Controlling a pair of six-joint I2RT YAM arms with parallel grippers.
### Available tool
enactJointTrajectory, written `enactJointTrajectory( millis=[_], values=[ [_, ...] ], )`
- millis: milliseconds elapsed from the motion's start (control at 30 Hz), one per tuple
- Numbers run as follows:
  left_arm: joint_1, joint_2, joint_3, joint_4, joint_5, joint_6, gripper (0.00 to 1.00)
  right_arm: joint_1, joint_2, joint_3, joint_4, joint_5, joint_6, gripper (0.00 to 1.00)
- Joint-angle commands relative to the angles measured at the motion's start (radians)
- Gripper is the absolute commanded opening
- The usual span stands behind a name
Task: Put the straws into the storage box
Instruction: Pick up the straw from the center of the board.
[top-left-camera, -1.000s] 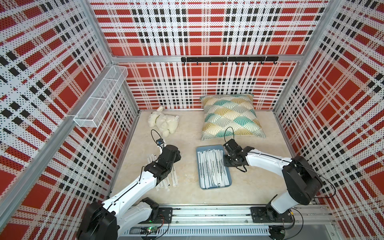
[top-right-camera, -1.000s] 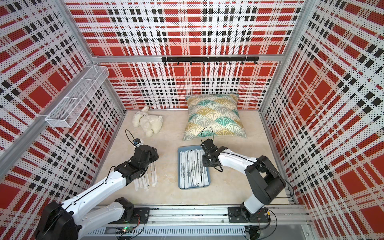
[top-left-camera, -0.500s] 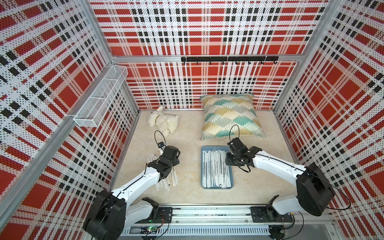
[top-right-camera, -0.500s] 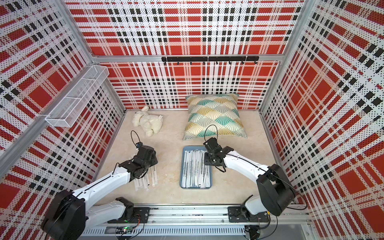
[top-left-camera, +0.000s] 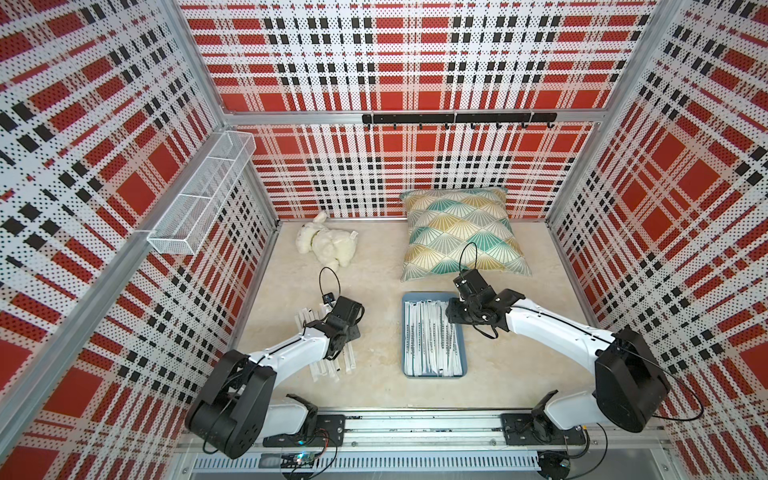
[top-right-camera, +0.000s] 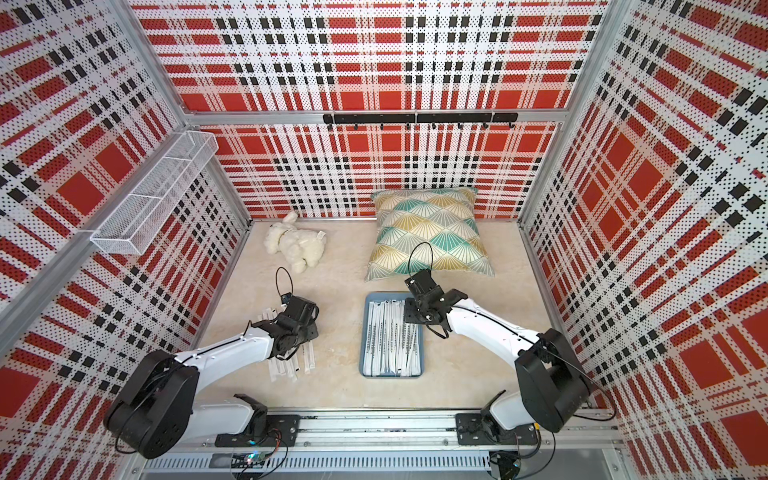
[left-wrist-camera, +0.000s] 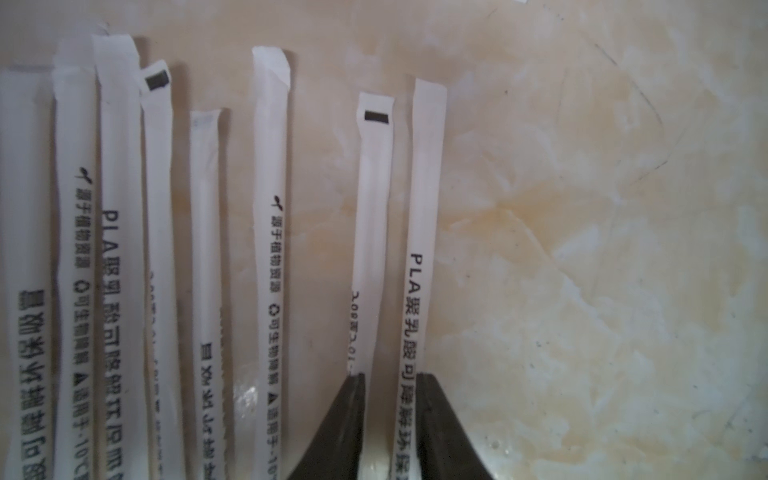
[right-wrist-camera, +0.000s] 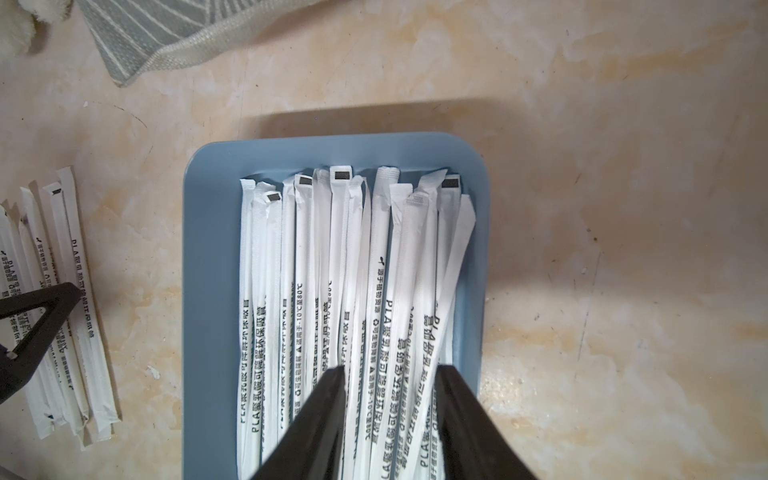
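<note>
The left gripper (left-wrist-camera: 390, 378) stands with jaws narrow around two straws (left-wrist-camera: 422, 187) on the tabletop (left-wrist-camera: 582, 270), left of the storage box (right-wrist-camera: 208, 249); a firm pinch I cannot confirm. Taken side by side, one may slip free. The right gripper (right-wrist-camera: 390, 374) hangs spread over the box.

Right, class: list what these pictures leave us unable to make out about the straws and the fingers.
Left wrist view: whether the left fingers pinch the two straws between them; their inner faces run off the bottom edge.
In a top view: the loose straws' middles, under the left arm.
Right wrist view: how many straws the storage box holds; they overlap, and the right fingers cover their near ends.
</note>
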Motion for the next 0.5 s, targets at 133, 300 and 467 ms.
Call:
enactJointTrajectory(
  millis=[133,300,467],
  values=[
    [-0.01,0.079,0.017,0.02,-0.014,0.033,0.24,-0.001,0.022,-0.009,0.033,-0.001,-0.015,0.42],
    [-0.054,0.128,0.032,0.014,-0.037,0.03,0.18,-0.001,0.026,-0.005,0.036,0.002,-0.019,0.42],
    [-0.093,0.11,0.09,-0.017,-0.042,0.029,0.06,-0.001,0.032,-0.003,0.035,0.006,-0.021,0.41]
  ],
)
